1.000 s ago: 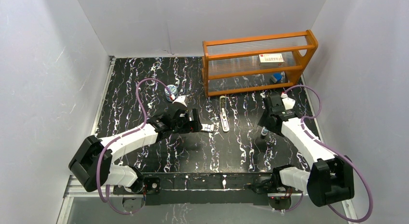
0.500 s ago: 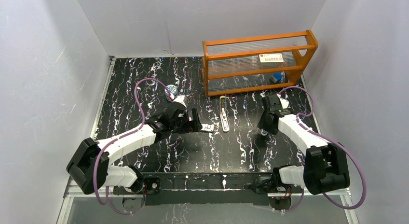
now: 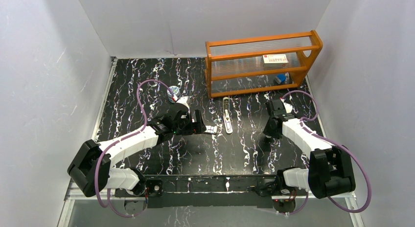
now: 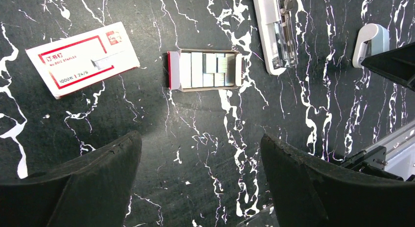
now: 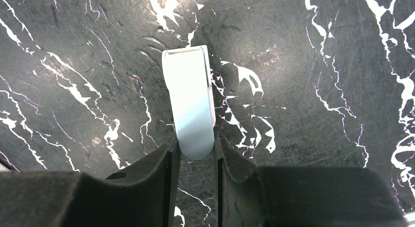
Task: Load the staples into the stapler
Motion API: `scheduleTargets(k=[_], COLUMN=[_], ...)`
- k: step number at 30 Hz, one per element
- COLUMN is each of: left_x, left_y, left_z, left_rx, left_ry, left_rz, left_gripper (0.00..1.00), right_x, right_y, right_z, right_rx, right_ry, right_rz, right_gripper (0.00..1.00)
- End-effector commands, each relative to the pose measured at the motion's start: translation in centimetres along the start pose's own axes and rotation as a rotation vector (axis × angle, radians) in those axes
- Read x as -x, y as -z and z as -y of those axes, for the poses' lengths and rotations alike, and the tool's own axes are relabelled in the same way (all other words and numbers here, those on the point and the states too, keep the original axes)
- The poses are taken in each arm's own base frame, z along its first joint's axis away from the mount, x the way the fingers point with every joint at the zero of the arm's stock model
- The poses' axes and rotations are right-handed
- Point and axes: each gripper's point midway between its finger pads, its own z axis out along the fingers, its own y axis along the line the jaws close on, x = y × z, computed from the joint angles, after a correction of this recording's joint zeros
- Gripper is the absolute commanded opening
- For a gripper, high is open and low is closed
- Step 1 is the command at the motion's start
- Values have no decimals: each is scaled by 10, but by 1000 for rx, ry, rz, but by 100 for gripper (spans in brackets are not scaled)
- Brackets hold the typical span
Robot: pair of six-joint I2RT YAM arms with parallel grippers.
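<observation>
Silver-grey staples (image 4: pixel 210 69) sit in an open tray (image 4: pixel 171 70) on the black marbled table (image 4: pixel 195 197), near the stapler (image 4: pixel 276 31). The left gripper (image 4: pixel 199 144) hangs spread wide above them. The right gripper (image 5: pixel 195 147) pinches a light-blue piece (image 5: pixel 190 90).

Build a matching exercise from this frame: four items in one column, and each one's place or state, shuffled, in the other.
1. staples
2. stapler
3. light-blue piece
4. red-and-white box

A. between the fingers of the right gripper
B. lying flat, label up
C. packed in rows in the open tray
D. lying open, metal channel showing

Pairs: 1-C, 2-D, 3-A, 4-B
</observation>
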Motion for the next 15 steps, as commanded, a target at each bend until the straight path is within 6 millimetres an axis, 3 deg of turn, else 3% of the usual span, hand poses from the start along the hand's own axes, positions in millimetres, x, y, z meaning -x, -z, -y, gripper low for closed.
scheduleTargets(k=[1, 8, 15], left_x=[8, 4, -5], left_y=[6, 5, 4], left_z=[11, 19, 43], left_rx=[-44, -79, -188], left_ry=[7, 23, 73], left_rz=[19, -15, -86], left_gripper=[87, 90, 91], right_x=[21, 19, -6], right_y=[7, 18, 46], right_z=[-10, -29, -74], right_rx=[39, 162, 474], right_ry=[2, 11, -70], right_rz=[57, 43, -59], right_gripper=[28, 24, 23])
